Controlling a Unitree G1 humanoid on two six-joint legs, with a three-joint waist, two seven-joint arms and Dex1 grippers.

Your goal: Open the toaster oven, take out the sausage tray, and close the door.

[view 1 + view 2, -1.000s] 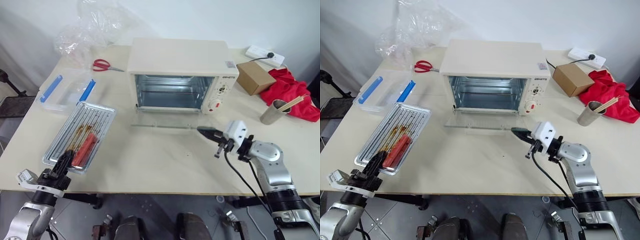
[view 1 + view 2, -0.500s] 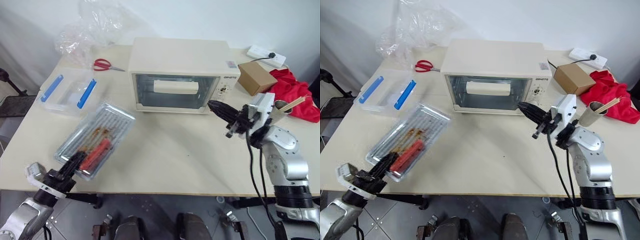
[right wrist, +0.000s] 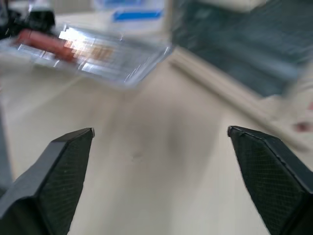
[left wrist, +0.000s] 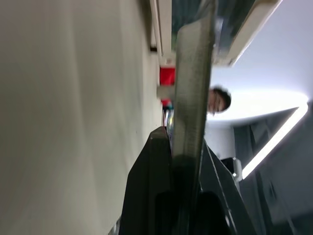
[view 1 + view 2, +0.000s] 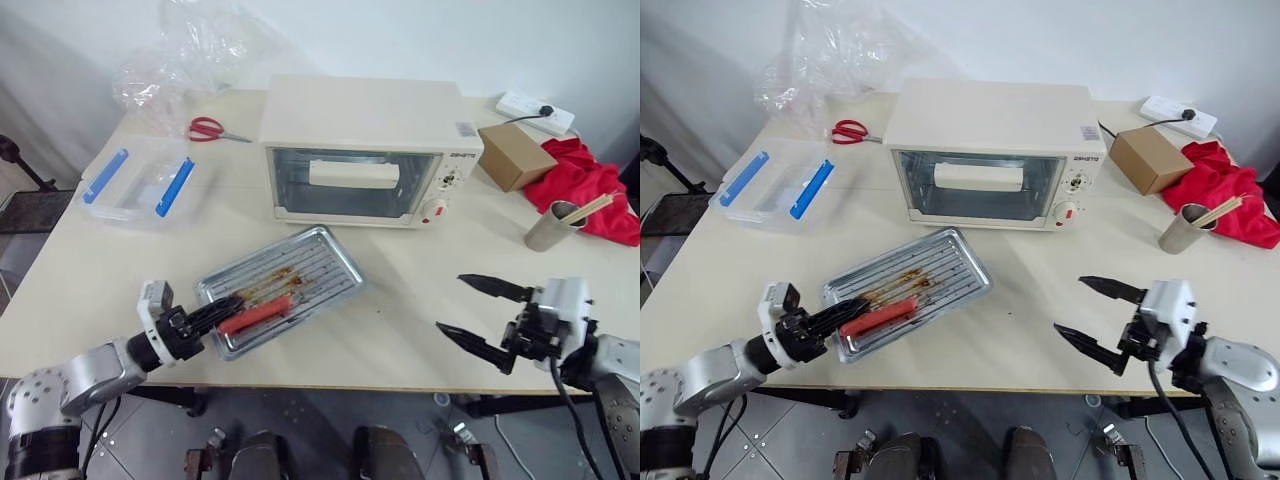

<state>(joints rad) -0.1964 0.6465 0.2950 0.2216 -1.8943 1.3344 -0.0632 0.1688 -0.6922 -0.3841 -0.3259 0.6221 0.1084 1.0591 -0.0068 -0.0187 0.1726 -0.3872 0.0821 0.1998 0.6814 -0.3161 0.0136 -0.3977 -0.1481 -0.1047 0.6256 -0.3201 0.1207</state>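
Cream-coloured table (image 5: 400, 320) against a pale wall (image 5: 480, 40), grey floor (image 5: 330, 420) below the front edge; toaster oven (image 5: 362, 150) as landmark, set toward the back middle.

Far left of the oven: clear plastic box (image 5: 135, 185) with blue clips, lying flat. Behind it, toward the wall: crumpled clear plastic sheeting (image 5: 185, 50). Just left of the oven's back corner: red-handled scissors (image 5: 210, 129), flat on the table.

Low and left of the oven, at the table's front edge: left gripper (image 5: 215, 318), fingers pressed together on the near rim of the sausage tray (image 5: 285, 290); the same clamp plain in the left wrist view, black fingers (image 4: 151, 196) either side of the tray's metal edge. Tray in front of the oven and a little left, its far corner close up to the door, angled, with red-orange sausages (image 5: 255, 315) at the gripped end and browned residue along the ridges.

Oven itself: door (image 5: 352, 185) up and closed, wide cream handle (image 5: 354, 173) across the glass, knobs and a red button (image 5: 436, 205) on the panel at its right.

Right of the oven: brown cardboard box (image 5: 515, 155), white power strip (image 5: 532, 110) behind it, red cloth (image 5: 590, 185) beyond, metal cup (image 5: 552, 225) holding wooden sticks.

In front of the oven and right: right gripper (image 5: 478, 315), fingers spread wide apart, holding nothing, above the table's front edge.
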